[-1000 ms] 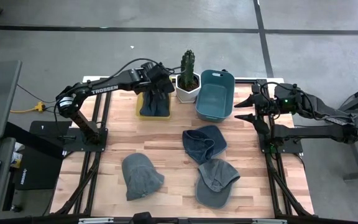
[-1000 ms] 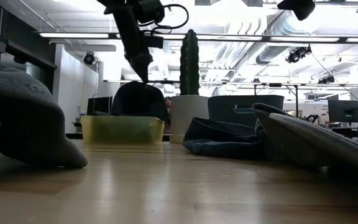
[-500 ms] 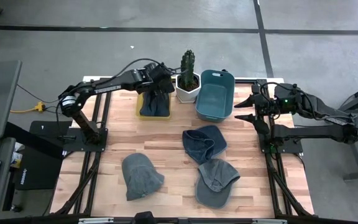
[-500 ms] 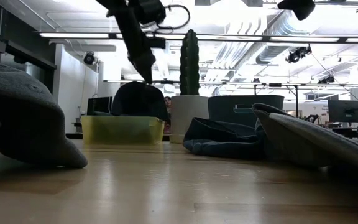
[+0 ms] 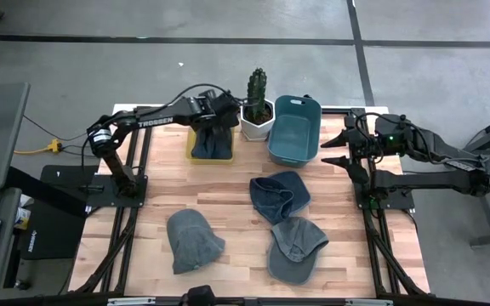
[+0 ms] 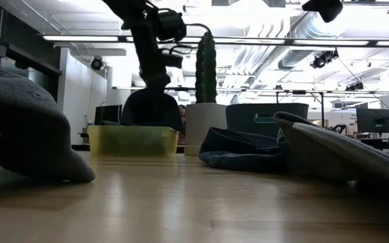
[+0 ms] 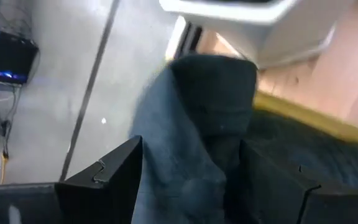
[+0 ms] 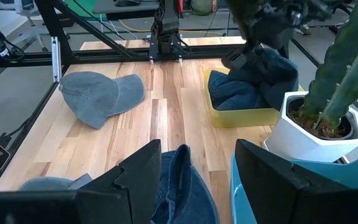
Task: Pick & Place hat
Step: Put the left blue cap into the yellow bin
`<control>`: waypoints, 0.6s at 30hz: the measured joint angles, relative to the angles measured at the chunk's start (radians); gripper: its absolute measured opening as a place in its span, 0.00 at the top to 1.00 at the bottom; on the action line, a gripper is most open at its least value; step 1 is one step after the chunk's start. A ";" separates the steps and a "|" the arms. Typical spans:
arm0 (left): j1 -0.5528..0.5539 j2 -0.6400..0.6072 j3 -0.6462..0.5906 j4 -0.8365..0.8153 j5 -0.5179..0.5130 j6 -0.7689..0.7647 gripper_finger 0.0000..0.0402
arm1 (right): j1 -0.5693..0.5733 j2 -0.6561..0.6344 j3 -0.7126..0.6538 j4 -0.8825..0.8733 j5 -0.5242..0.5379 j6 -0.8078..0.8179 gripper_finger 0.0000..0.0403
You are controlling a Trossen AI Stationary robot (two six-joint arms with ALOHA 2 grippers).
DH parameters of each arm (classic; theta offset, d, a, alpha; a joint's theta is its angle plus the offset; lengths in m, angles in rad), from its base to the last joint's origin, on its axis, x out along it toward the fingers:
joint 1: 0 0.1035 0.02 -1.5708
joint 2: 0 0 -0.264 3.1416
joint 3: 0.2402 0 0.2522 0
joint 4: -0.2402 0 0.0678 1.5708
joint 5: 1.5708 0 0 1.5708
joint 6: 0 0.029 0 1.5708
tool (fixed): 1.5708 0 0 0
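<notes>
The hat (image 5: 213, 141) lies in the yellow bin (image 5: 192, 153), soft and light, best pinched at a raised fold, and the left gripper (image 5: 220, 110) stands open over it, holding nothing, while the right gripper (image 5: 334, 146) waits open.

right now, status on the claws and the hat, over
Left claw open over the dark hat in the yellow bin. Right claw open, waiting at the table's right edge. Cactus pot close beside the bin.
</notes>
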State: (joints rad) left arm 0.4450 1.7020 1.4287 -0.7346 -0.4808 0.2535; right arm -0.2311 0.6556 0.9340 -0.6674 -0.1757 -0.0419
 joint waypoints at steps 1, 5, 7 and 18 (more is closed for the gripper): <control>0.000 -0.003 0.002 0.004 -0.002 0.000 0.40 | 0.000 0.000 0.000 -0.001 0.000 0.003 0.50; 0.000 0.009 0.000 -0.017 -0.025 -0.007 0.42 | 0.000 0.000 0.000 -0.002 0.000 0.007 0.50; 0.000 0.007 0.000 -0.032 -0.033 -0.022 0.47 | 0.000 0.000 0.000 -0.002 0.000 0.012 0.50; 0.000 0.006 0.002 -0.141 -0.028 -0.075 0.96 | 0.000 0.000 0.000 -0.002 0.000 0.015 0.50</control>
State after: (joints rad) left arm 0.4446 1.7084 1.4303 -0.8753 -0.5083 0.1783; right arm -0.2314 0.6556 0.9340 -0.6697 -0.1757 -0.0265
